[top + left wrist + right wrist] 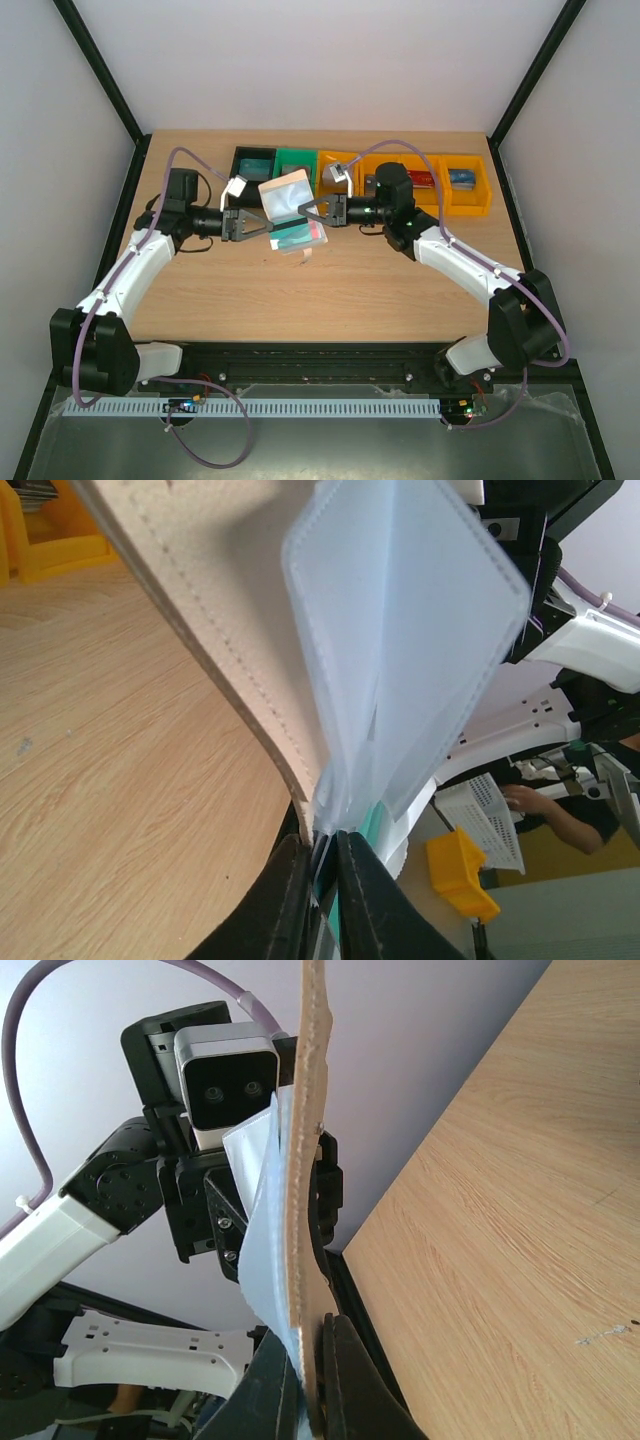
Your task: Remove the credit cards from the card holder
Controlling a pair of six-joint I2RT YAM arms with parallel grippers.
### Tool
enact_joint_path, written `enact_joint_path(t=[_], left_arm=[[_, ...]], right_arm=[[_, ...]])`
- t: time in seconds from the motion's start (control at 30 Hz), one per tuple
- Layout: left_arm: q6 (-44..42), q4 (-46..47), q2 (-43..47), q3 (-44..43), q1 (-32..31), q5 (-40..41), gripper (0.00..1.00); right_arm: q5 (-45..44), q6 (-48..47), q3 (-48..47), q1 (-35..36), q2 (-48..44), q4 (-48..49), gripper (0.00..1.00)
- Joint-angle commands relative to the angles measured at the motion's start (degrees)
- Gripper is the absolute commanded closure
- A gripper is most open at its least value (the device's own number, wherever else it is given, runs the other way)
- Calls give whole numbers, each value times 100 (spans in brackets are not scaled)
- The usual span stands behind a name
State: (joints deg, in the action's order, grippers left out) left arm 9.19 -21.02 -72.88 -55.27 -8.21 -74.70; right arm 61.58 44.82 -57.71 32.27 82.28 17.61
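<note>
The card holder [285,192] hangs open above the middle of the table, held between both arms. Its beige cover [200,590] and pale blue see-through sleeves [400,610] fan upward in the left wrist view. A teal credit card [293,238] shows in the holder's lower part. My left gripper [263,226] [328,855] is shut on the teal card's edge [372,825], with thin sleeve edges pinched alongside it. From the right, my right gripper [303,209] [312,1360] is shut on the holder's cover [308,1160]. A red card [421,178] and a blue card [461,178] lie in the orange bins.
A row of bins lines the table's far edge: black [252,160], green [294,160] and four orange ones [395,182] [480,185]. Black frame posts stand at the table's back corners.
</note>
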Motion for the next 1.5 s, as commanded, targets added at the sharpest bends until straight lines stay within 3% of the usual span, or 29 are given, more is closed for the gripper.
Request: enact_joint_path(t=[0.0, 0.1, 0.63, 0.93, 1.13, 1.23, 1.33, 1.47], left_arm=[[-34, -42, 79, -44, -91, -232, 92], [-172, -167, 86, -44, -87, -281, 98], [-306, -234, 149, 108, 114, -323, 98], [-307, -241, 101, 53, -105, -269, 98], [-120, 2, 99, 165, -132, -295, 73], [-76, 71, 90, 191, -160, -300, 66], [23, 155, 81, 193, -176, -322, 69], [46, 180, 78, 192, -189, -313, 84]], right_arm=[[-32, -25, -262, 25, 18, 91, 98], [-8, -87, -272, 18, -4, 69, 98], [77, -209, -115, -528, -335, -159, 98], [82, 257, -12, -299, -106, 478, 98], [79, 368, -76, -177, -20, 638, 98], [81, 370, -82, -146, -3, 647, 98], [82, 385, -79, -105, 23, 673, 98], [77, 375, -71, -72, 35, 675, 98]])
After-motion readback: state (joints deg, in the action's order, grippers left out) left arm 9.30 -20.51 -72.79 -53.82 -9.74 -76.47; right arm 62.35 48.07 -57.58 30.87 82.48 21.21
